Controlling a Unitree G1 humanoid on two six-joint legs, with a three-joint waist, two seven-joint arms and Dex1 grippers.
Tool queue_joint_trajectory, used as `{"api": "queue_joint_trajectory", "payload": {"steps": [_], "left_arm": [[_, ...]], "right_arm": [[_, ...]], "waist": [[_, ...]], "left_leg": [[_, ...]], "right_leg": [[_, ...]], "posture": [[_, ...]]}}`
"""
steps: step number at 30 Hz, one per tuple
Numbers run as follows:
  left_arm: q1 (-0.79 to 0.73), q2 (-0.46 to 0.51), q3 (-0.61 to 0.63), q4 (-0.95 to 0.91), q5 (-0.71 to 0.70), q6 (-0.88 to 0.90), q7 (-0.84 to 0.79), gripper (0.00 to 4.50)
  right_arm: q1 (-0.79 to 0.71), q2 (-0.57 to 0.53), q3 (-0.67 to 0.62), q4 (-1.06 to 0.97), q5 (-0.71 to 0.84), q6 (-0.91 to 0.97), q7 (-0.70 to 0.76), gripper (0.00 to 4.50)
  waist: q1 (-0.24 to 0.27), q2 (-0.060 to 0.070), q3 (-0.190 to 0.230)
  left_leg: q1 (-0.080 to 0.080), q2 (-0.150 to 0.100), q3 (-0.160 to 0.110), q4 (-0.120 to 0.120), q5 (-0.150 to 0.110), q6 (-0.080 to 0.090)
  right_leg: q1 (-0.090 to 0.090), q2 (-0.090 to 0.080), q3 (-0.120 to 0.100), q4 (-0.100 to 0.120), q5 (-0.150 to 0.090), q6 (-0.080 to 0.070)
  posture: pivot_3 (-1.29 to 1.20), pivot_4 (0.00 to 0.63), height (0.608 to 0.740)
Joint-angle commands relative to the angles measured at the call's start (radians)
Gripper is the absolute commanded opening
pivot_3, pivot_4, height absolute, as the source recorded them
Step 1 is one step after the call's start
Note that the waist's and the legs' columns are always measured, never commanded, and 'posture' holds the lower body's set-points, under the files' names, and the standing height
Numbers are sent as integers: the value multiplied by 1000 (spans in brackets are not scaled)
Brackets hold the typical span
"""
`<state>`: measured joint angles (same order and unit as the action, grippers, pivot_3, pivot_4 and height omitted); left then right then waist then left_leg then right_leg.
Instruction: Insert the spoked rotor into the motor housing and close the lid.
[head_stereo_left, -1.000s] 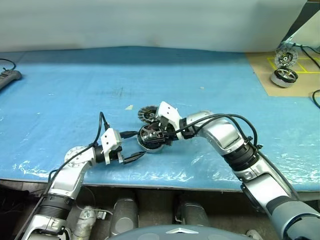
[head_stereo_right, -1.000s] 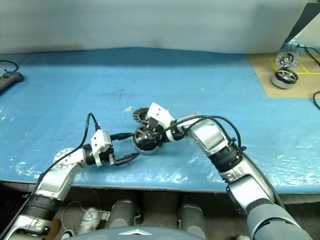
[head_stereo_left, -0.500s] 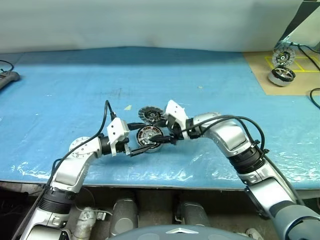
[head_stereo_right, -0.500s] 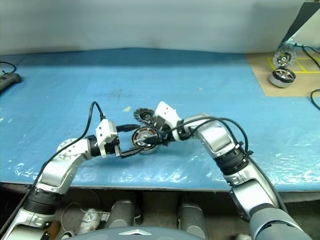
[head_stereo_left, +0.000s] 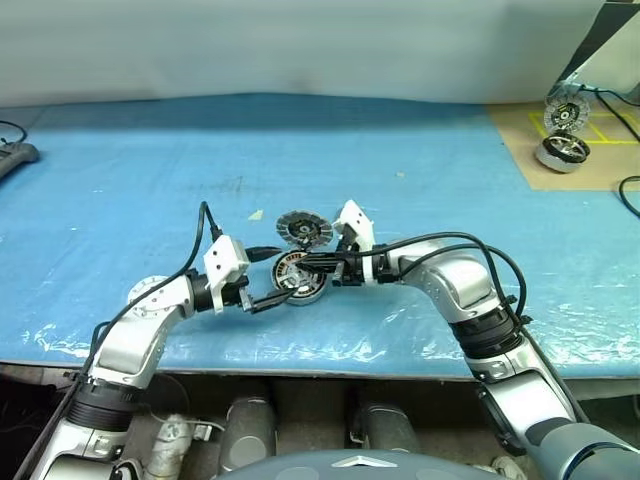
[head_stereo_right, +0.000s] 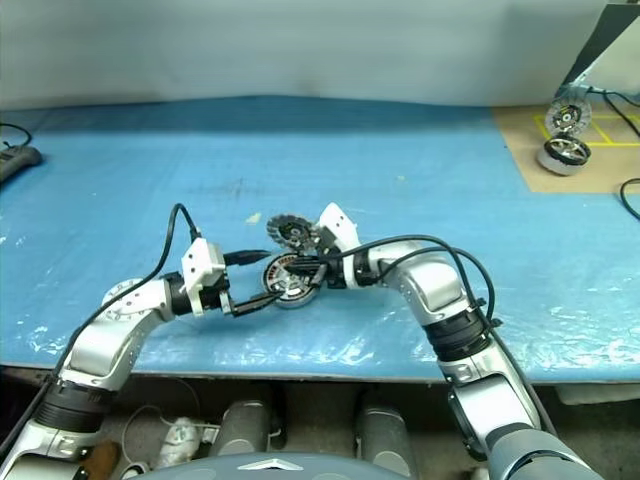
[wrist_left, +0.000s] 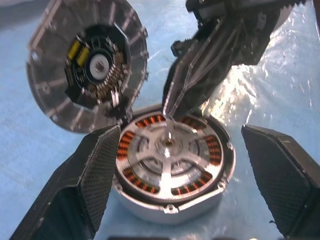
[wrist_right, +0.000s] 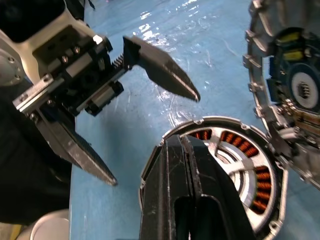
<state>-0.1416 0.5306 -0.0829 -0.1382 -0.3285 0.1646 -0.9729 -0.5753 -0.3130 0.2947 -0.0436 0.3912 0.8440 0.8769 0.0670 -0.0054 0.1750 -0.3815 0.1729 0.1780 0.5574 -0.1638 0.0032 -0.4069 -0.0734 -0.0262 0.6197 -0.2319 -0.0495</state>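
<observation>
Centre frame: right gripper (head_stereo_left: 303, 262) pressed together, tips over motor housing (wrist_left: 172, 165) holding spoked rotor (wrist_left: 169, 150). Left gripper (wrist_left: 175, 170) spread wide, flanking housing, holding nothing. Lid (head_stereo_left: 304, 229) just behind.

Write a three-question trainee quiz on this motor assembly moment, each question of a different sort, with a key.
1. True or false: the spoked rotor already sits inside the motor housing.
2. Multiple choice: the lid is
A. closed flat on the housing
B. tilted up, leaning at the housing's rim
C. held in the left pincer
3. Fill in: the right pincer is ___, its tips over the rotor, while the left pincer's fingers stand on either side of the housing.

Key: 1 true; 2 B; 3 shut.
</observation>
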Motion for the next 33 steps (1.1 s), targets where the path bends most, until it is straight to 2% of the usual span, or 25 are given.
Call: {"api": "queue_joint_trajectory", "payload": {"steps": [1, 4, 9, 11, 15, 18, 21, 24, 28, 33], "left_arm": [[10, 10, 22, -23, -2, -38, -2, 4161], [10, 9, 21, 18, 6, -69, -10, 4161], [-4, 4, 18, 92, 17, -121, -21, 4161], [-7, 3, 21, 115, 18, -139, -27, 4161], [-13, -1, 38, 160, 1, -157, -35, 4161], [-16, -8, 49, 189, -8, -166, -35, 4161], [-19, -18, 56, 215, -11, -175, -37, 4161], [-17, -23, 53, 241, -2, -209, -49, 4161], [-13, -30, 53, 258, -9, -229, -66, 4161], [-21, -29, 48, 292, -5, -252, -94, 4161]], "right_arm": [[-17, 30, 8, 5, 7, -21, -1, 37], [-21, 51, 15, 50, -12, -27, -18, 37], [2, 28, 111, 148, -134, -107, -38, 37], [11, 33, 104, 149, -128, -97, -43, 37], [19, 40, -38, 33, 24, -12, -13, 37], [23, 6, -135, -78, 136, 62, 13, 37], [59, -41, -177, -176, 187, 115, 5, 37], [125, -97, -211, -246, 190, 130, -32, 37], [225, -178, -261, -230, 95, 57, -128, 37], [144, -112, -343, -81, 19, -45, -312, 37]], "waist": [[1, 0, 0], [3, 0, 0], [2, 0, 0], [2, 0, 0], [3, 0, 0], [5, 0, 0], [6, 0, 0], [8, 0, 0], [12, 0, 0], [0, 0, 0]], "left_leg": [[0, 0, 0, 0, 0, 0], [0, 0, 0, 0, 0, 0], [0, 0, 0, 0, 0, 0], [1, 0, 0, 0, 0, 0], [3, 0, 0, 0, 0, 0], [1, -1, 0, 0, 0, 0], [0, 0, 0, -1, 0, 0], [0, 0, 0, -2, 0, 0], [0, -1, 0, -2, 0, 0], [2, -1, 0, -2, 0, 0]], "right_leg": [[0, 0, 0, 0, 0, 0], [0, 0, 0, 0, 0, 0], [0, 0, 0, 0, 0, 0], [1, 0, 0, 0, 0, 0], [3, 0, 0, 0, 0, 0], [1, 0, 0, -1, 0, 0], [1, 0, 0, -1, 0, 0], [1, 0, 0, -2, 0, 0], [1, 0, 0, -4, 0, 0], [0, 0, 0, -3, 0, 1]], "posture": [[0, 150, 740], [0, 150, 740], [0, 150, 740], [0, 150, 740], [0, 150, 740], [0, 150, 740], [0, 150, 740], [0, 150, 740], [0, 150, 740], [0, 150, 740]]}}
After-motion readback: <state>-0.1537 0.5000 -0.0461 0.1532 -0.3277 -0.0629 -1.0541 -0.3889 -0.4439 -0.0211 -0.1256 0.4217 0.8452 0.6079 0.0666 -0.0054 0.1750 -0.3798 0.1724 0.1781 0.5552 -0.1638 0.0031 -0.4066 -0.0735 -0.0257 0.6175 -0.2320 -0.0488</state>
